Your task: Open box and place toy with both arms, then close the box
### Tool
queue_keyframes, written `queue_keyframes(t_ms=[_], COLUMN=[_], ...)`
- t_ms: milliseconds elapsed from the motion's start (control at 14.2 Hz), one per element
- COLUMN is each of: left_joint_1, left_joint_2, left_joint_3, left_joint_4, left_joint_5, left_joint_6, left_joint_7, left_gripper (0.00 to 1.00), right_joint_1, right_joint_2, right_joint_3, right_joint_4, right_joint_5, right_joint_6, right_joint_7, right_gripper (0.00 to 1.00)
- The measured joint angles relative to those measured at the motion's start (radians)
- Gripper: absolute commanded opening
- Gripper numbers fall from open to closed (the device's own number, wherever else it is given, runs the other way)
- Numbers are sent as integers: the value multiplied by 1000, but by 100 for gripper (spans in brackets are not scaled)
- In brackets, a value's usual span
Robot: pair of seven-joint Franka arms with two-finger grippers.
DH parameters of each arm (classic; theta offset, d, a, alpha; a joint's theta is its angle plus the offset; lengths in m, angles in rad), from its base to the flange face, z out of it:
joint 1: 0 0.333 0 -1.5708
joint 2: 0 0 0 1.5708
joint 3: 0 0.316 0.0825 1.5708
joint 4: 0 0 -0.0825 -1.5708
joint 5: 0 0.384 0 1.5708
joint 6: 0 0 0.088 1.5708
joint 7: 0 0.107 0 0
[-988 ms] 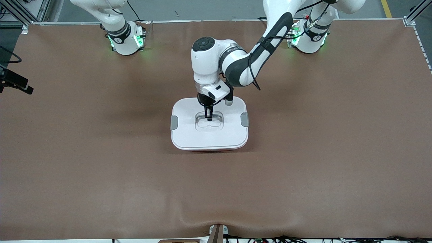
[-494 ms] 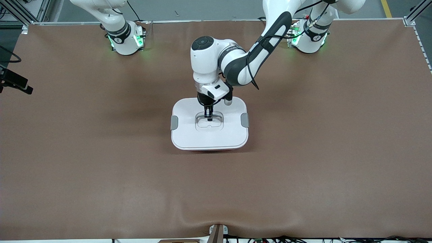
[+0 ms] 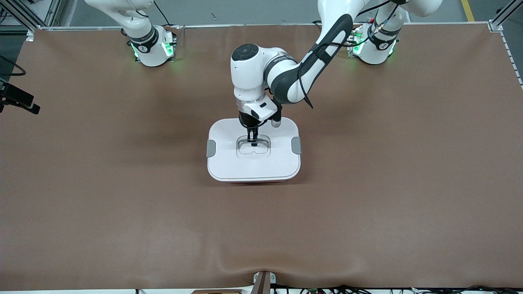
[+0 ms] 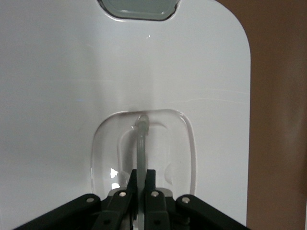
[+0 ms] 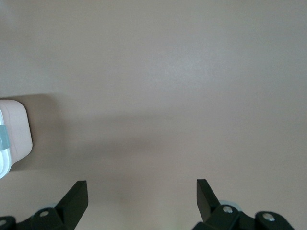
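Left wrist view shows the left gripper point(image 4: 141, 184) clamped on the thin clear recessed handle point(image 4: 142, 143) at the centre of the rounded white-lidded pink plastic box point(image 3: 229, 163) mid-table, handle directly beneath the wrist, while the right gripper point(image 5: 141, 191) waits spread apart over bare table.

we cannot see inside the box point(image 3: 229, 163): its white lid point(image 3: 222, 141) covers it, and only a thin pink strip of wall shows at the lid's lower edge in the front view. the toy is nowhere in sight. the right arm point(image 3: 135, 24) is cut off at the top edge there, and the right gripper point(image 5: 142, 191) shows only as a black shape at the left edge and as two finger stubs at the bottom of its wrist view. the left gripper point(image 4: 141, 184) is cropped at its frame's bottom, and the lid's clip point(image 4: 139, 9) at the top.
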Motion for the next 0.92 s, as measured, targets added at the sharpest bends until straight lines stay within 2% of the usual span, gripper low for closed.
queue_keyframes(t_ms=[71,141,212,353,705,917], left_joint_1=[0,0,0,-1,-1,2], left_joint_2=[0,0,0,0,-7,-53], left_joint_3=[0,0,0,0,-1,-1], left_joint_4=[0,-1,-3,-8,4,10], left_joint_5=[0,0,0,0,0,-5], left_joint_6=[0,-1,-1,-1,0,-5], left_joint_7=[0,0,0,0,0,0], left_gripper=[17,46,79,100,100,100], right_joint_1=[0,0,0,0,0,0], right_joint_2=[0,0,0,0,0,0], right_joint_3=[0,0,0,0,0,0], right_joint_4=[0,0,0,0,0,0], right_joint_5=[0,0,0,0,0,0], right_joint_6=[0,0,0,0,0,0], right_joint_7=[0,0,0,0,0,0], right_gripper=[100,100,100,100,100,100])
